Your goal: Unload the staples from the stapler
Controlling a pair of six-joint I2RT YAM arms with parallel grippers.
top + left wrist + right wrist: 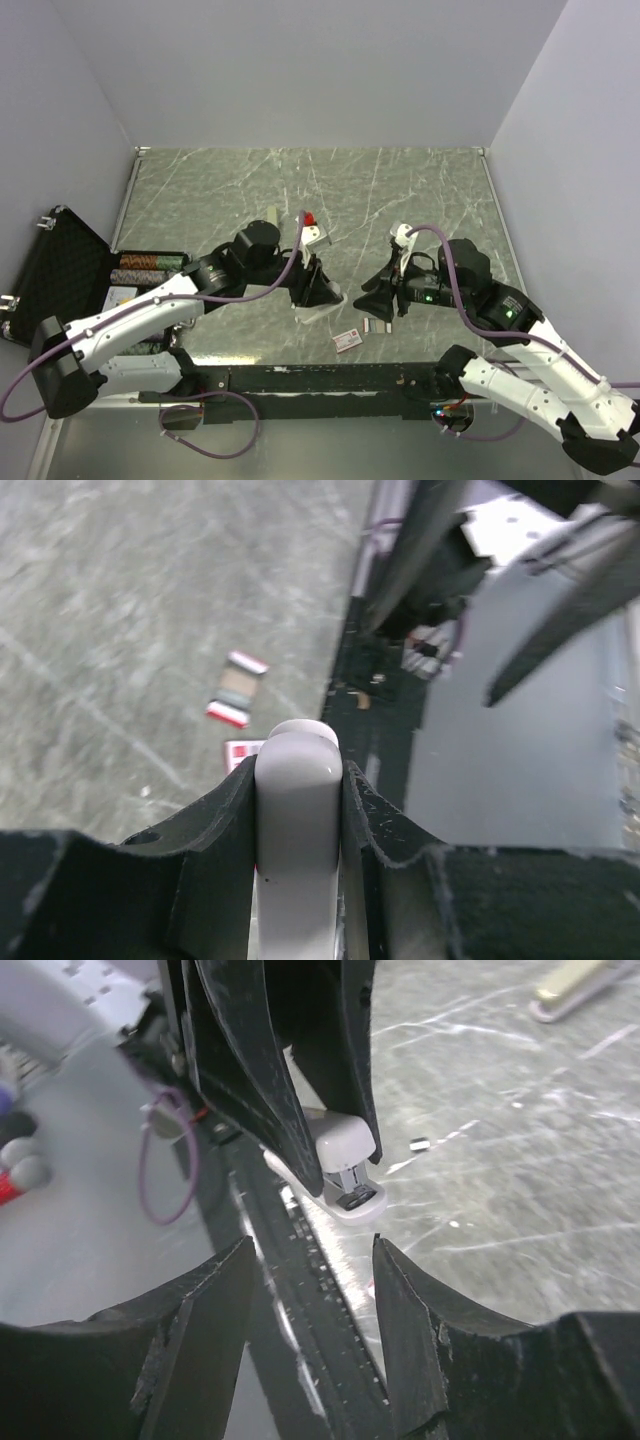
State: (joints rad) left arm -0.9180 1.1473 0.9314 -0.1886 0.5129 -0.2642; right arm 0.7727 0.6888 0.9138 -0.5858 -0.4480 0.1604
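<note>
Fingers first, over on the left: black pair of the left gripper clenched tight around a rounded white plastic stapler, pinching it from both sides. Pointing its nose toward the other arm, dark metal front end showing under the white cap in the right wrist view. Resting on the grey marbled tabletop or lifted just off it? Lifted, well clear of it. Behind that clamped pair, toward the far side: a second pale stapler, lying on the marble, untouched. Moving right now, past a small red-and-white cardboard box lying flat near the front edge. Just beyond it, spotting the short silvery-grey strip of staples, out on the tabletop, apart from the box and just near-side of the right fingertips. Finishing at the right gripper: released, spread wide, gripping nothing, facing the held stapler's nose.
</note>
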